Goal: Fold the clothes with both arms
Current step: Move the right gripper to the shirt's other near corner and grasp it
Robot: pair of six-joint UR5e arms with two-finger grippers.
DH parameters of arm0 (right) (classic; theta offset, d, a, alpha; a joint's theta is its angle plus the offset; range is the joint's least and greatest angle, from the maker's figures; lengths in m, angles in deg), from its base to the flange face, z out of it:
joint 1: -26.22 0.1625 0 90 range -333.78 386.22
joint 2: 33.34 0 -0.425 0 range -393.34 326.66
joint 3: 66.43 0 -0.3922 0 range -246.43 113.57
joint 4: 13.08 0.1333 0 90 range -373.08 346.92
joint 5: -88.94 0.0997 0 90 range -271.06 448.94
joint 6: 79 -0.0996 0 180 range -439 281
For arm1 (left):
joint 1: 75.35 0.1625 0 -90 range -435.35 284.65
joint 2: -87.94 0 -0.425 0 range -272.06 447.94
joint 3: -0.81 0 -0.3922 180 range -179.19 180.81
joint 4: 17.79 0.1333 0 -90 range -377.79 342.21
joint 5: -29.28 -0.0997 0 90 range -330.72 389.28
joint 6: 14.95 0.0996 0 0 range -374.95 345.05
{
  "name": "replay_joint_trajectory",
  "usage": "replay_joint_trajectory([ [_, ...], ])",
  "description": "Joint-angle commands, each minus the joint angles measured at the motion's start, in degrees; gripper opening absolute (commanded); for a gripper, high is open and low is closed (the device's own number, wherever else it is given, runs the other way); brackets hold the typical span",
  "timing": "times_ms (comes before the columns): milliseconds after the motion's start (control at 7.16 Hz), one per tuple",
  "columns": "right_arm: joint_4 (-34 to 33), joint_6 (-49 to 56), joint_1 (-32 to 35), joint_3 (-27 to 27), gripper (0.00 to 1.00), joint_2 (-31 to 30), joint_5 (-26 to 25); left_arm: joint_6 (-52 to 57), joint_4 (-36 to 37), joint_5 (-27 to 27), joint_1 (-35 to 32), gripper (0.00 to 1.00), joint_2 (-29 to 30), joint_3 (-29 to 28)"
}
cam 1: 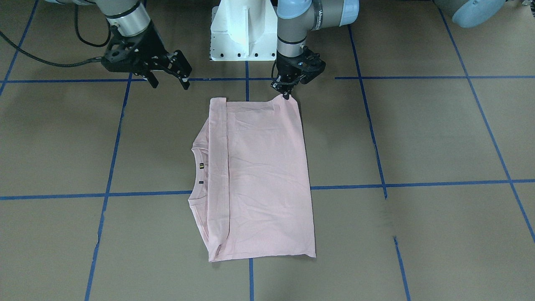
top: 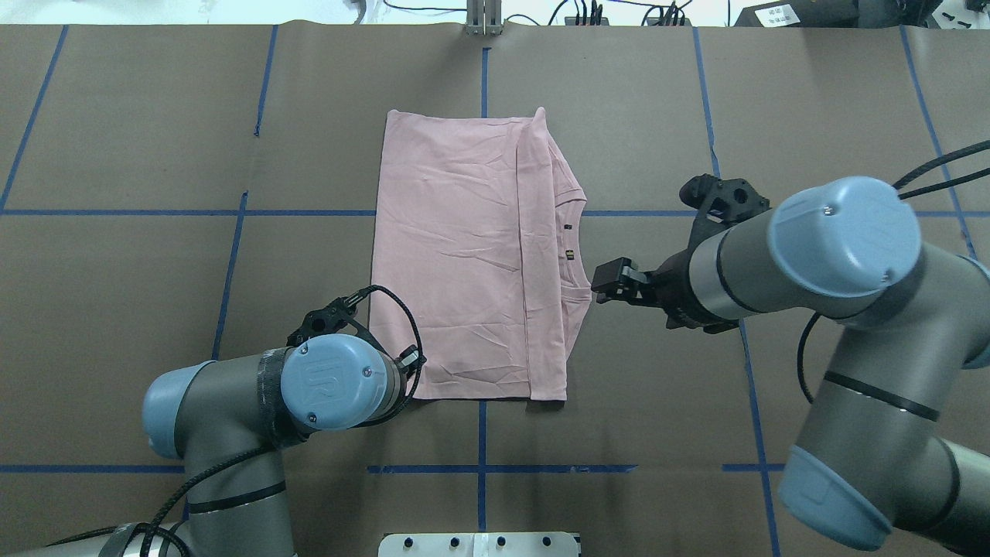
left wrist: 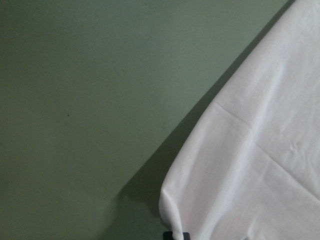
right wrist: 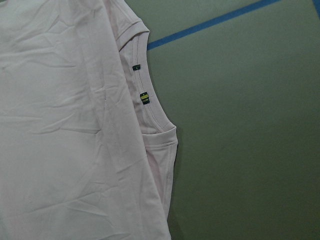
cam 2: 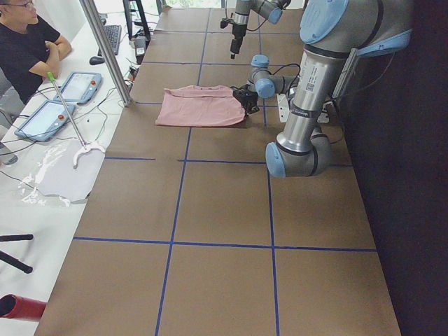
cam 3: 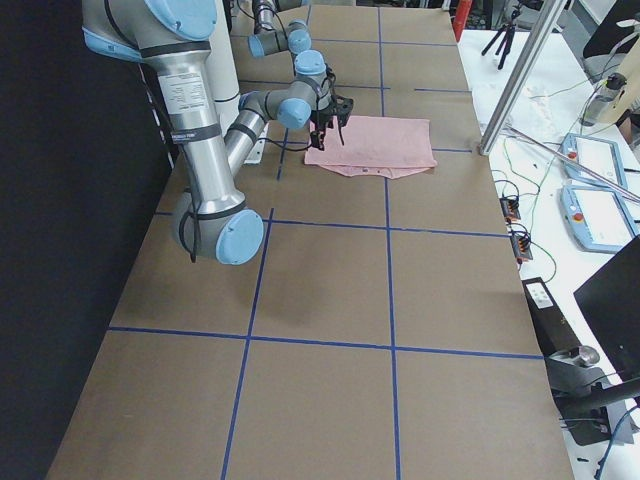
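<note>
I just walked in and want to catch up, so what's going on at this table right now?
A pink T-shirt is being folded on the table. It lies flat with one side already folded over. The left gripper appears to pinch one corner of the shirt, while the right gripper hangs open off the collar side, touching nothing.

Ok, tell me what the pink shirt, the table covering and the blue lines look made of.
T-shirt: probably soft knit jersey, cotton-like, matte; it lies limp with fine creases and a stitched collar band. Table covering: seemingly brown kraft-type paper, matte, flat; not certain. Blue lines: likely adhesive tape, thin strips with ragged ends.
</note>
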Motion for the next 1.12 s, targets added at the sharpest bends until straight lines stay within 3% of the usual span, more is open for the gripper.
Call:
replay_joint_trajectory([
  [0,-0.3,-8.8,-4.5,-7.4,1.0,5.0,-3.0,1.4,0.0,-0.1,-0.2,0.0,-0.2,0.1],
  [279,0.1,-13.6,-6.9,-14.0,1.0,8.7,-5.3,1.4,-0.1,-0.1,-0.2,0.0,-0.1,0.0],
  [977,0.4,-15.1,-9.9,-22.0,1.0,12.4,-7.7,1.5,-0.2,-0.1,-0.1,0.0,0.0,-0.3],
])
